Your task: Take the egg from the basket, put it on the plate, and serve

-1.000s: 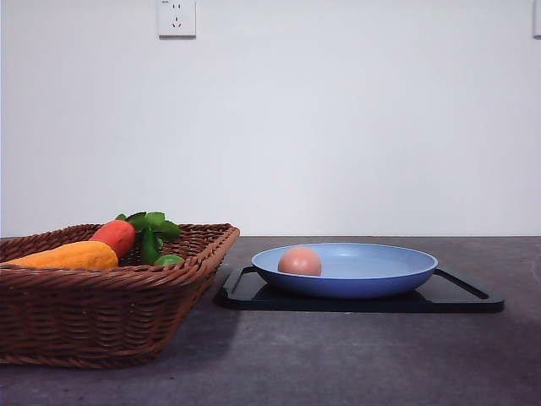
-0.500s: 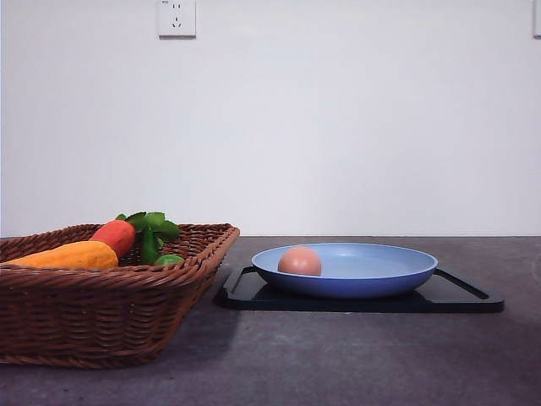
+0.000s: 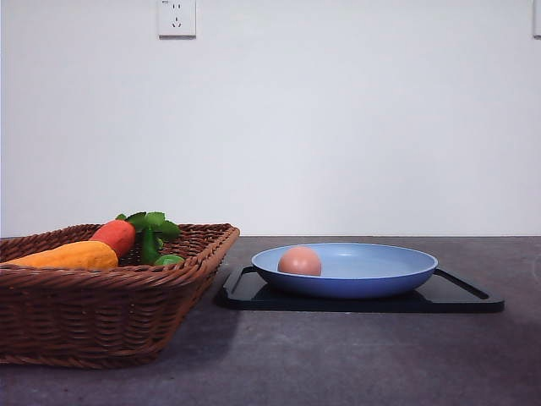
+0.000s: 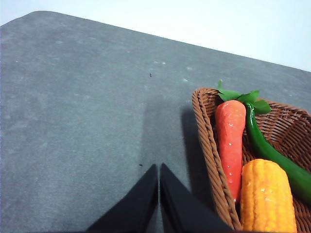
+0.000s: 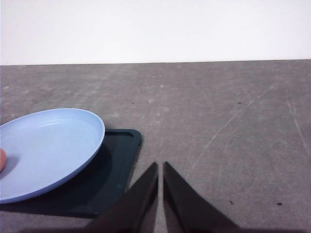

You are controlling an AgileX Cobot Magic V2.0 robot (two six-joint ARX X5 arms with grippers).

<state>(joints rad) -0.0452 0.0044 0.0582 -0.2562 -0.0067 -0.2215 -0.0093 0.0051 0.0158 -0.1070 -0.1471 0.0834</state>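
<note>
The pinkish-brown egg (image 3: 299, 260) lies in the left part of the light-blue plate (image 3: 385, 282), which rests on a flat black tray (image 3: 461, 296). To the left stands the brown wicker basket (image 3: 93, 317). In the left wrist view my left gripper (image 4: 159, 169) is shut and empty, hovering over bare table beside the basket's rim (image 4: 206, 138). In the right wrist view my right gripper (image 5: 160, 166) is shut and empty above the table, close to the tray's corner (image 5: 124, 145); the plate (image 5: 48, 145) sits beside it and a sliver of the egg (image 5: 2, 159) shows at the frame edge.
The basket holds an orange carrot (image 4: 230, 138) with green leaves, a corn cob (image 4: 268, 196) and a long green pepper (image 4: 269, 155). The dark grey table (image 3: 355, 364) runs open in front of the tray. A white wall with a socket (image 3: 177, 18) closes the back.
</note>
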